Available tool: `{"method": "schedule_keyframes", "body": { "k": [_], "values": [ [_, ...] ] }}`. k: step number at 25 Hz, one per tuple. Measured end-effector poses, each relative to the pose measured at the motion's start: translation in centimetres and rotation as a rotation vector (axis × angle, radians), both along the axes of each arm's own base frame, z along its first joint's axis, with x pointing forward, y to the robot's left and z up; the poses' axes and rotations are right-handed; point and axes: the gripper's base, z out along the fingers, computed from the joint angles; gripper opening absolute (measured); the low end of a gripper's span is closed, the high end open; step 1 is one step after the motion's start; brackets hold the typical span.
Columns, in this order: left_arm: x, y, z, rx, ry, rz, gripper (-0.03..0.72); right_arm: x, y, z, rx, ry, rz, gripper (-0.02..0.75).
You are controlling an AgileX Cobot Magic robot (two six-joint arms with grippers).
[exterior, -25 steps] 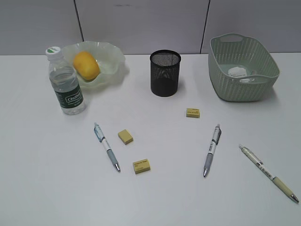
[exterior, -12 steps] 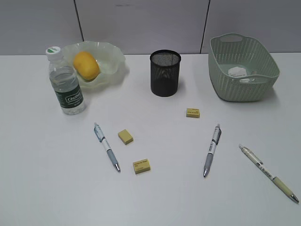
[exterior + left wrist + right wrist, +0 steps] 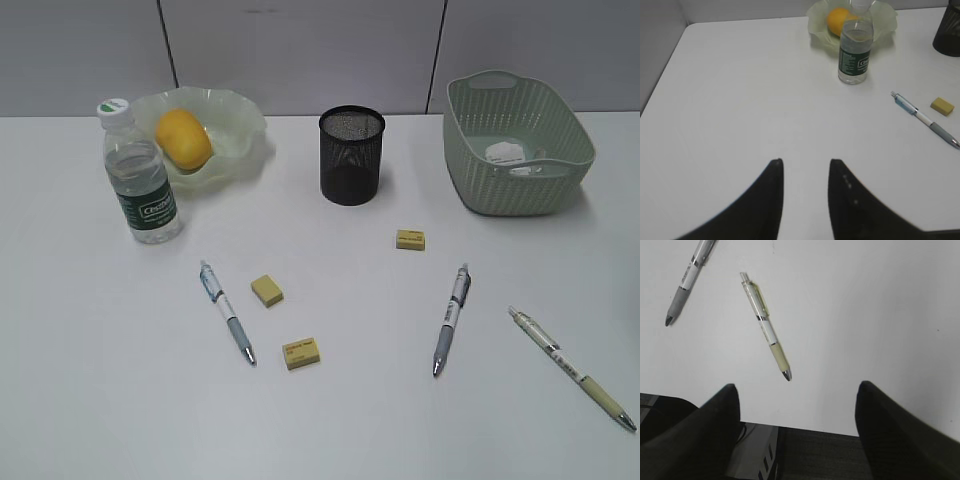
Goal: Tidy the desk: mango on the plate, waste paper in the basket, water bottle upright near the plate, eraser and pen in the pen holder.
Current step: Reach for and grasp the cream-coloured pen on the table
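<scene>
Three pens lie on the desk: left, middle, right; three erasers nearer the far pen holder; pens look light, stiff, slippery, best pinched mid-barrel; erasers grippy; left gripper narrowly apart, right gripper wide apart, both empty.

Pale grey panelled wall with dark vertical seams, even light
</scene>
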Motion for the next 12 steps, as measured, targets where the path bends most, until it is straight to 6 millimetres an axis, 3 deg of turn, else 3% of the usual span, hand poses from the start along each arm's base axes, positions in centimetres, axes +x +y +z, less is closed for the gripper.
{"method": "schedule_keyframes", "body": {
  "k": [7,12],
  "values": [
    [0.0,0.0,0.0,0.0,0.0,0.0,0.238,3.8,1.0,-2.6,-0.035,0.088,0.061,0.564],
    [0.0,0.0,0.0,0.0,0.0,0.0,0.238,4.9,5.1,-4.9,-0.077,0.107,0.164,0.564]
  ]
}}
